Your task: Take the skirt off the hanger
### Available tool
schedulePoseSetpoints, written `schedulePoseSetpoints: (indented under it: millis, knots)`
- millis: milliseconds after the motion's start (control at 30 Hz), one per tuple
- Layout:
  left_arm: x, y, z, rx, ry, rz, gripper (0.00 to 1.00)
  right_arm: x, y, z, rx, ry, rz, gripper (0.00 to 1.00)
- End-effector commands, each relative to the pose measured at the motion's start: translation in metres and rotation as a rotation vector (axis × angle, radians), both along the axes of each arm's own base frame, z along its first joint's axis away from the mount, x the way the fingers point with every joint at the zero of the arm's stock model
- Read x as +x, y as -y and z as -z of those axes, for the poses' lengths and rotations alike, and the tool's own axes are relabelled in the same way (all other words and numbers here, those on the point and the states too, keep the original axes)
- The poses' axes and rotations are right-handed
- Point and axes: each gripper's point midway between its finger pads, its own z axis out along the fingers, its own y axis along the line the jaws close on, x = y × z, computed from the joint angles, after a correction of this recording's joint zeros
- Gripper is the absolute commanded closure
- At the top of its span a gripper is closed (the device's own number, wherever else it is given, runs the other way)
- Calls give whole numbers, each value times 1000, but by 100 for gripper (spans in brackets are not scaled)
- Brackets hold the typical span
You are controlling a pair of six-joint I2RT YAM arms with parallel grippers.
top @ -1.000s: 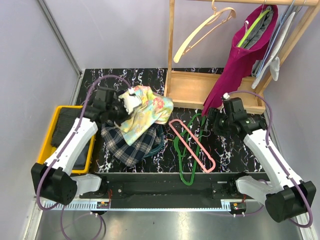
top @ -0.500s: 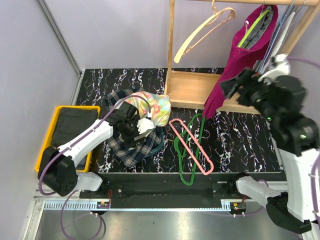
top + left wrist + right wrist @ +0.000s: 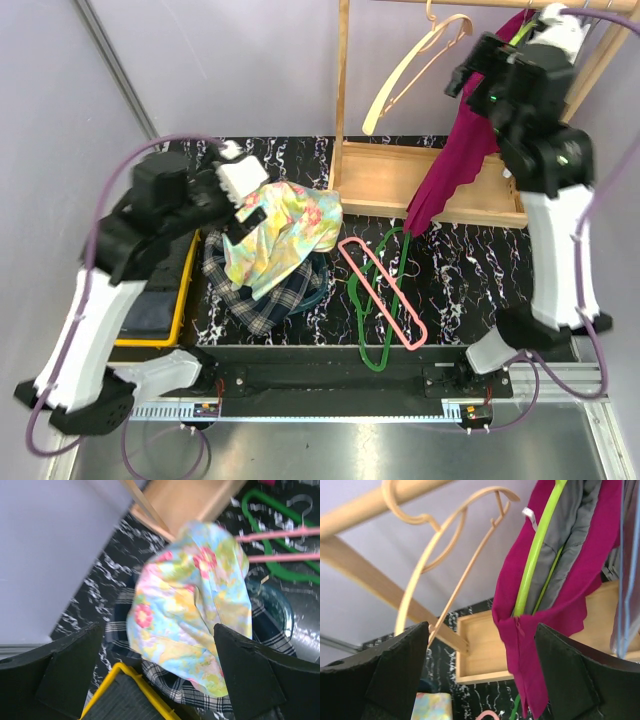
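The left fingers (image 3: 70, 672) are wide open and hold nothing. They hang high over a flowery cloth (image 3: 285, 232). The right fingers (image 3: 395, 672) are wide open and empty too, up by the wooden rack (image 3: 400, 178).

The magenta skirt hangs from the rack on the right. The lime-green hanger peeks out at its top and sits inside it.

I think a grab is unlikely to catch the flowery cloth, because the skirt hangs clear of it. A pull could drag the hanger along too.

The table is black with white lines. A yellow tray (image 3: 186, 300) sits at its left, and pale purple walls stand around.
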Motion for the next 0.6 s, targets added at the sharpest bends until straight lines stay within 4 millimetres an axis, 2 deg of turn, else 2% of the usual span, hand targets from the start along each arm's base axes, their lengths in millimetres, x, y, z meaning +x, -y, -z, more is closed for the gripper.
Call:
schedulePoseSetpoints:
  millis: [0,33,167,200,300,500,567]
  knots:
    - [-22,-18,-42,-110,66,-65,1,25,21,-4,-40,9,141,7]
    - [-25,-19,-46,-126,76,-66,1,33,22,-3,-44,10,156,7]
    - [-30,-21,-46,-155,98,-71,1,43,34,-15,-52,66,226,9]
    - [-30,-21,-37,-150,87,-75,1,44,40,-17,-54,73,244,10]
    - [-29,-22,-32,-155,94,-83,1,49,46,-22,-55,92,259,11]
    - [-30,-18,-30,-172,87,-70,1,60,58,-20,-57,92,280,11]
    - [-29,-18,-32,-180,91,-74,1,70,64,-12,-53,77,291,11]
